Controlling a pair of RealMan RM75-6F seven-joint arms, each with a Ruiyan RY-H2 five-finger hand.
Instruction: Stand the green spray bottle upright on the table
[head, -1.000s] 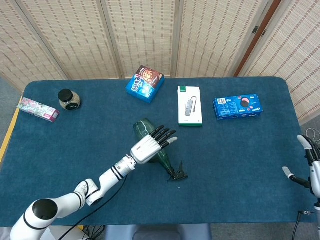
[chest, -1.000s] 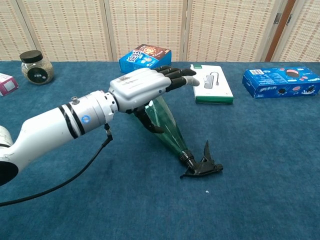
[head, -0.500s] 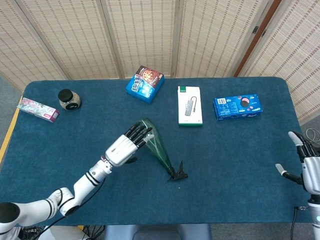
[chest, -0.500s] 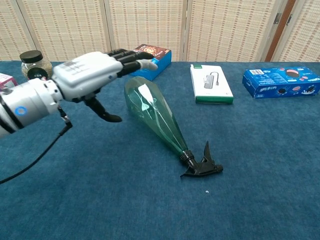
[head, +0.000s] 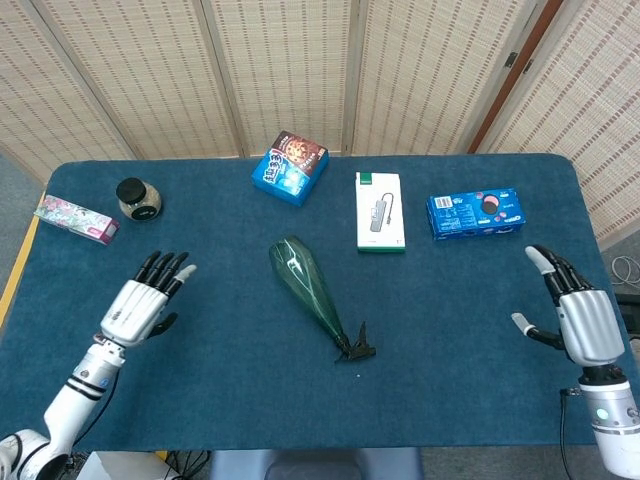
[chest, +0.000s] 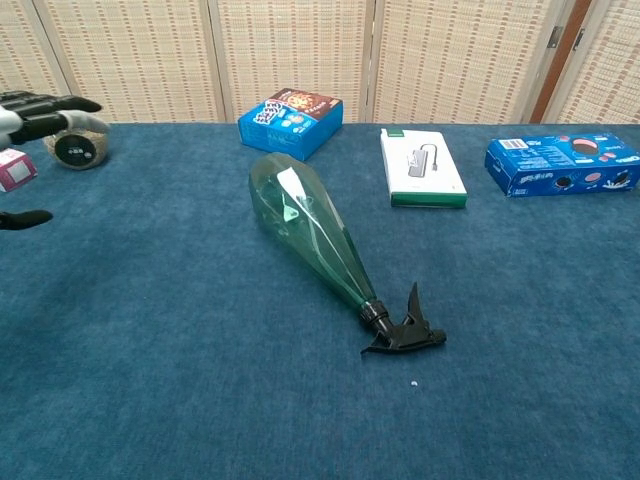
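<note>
Lying on side mid-worktop: green spray bottle (head: 306, 286), fat base toward far edge, black trigger head (chest: 405, 333) toward robot. Left hand (head: 142, 306) well left of bottle, fingers (head: 160, 266) spread, holding nothing. Right hand (head: 580, 318) near right edge, fingers apart, empty. Risks: tapered smooth body likely to slip or roll under loose grasp; top-heavy sprayer may tip bottle once stood. Worktop (head: 230, 390) covered in blue felt; boxes, jar (head: 138, 197) along far side; woven screens behind.

Green plastic spray bottle (head: 309, 286) lying mid-surface, white flat box (head: 380, 211) behind it, round lidded glass jar (head: 138, 197) far left
</note>
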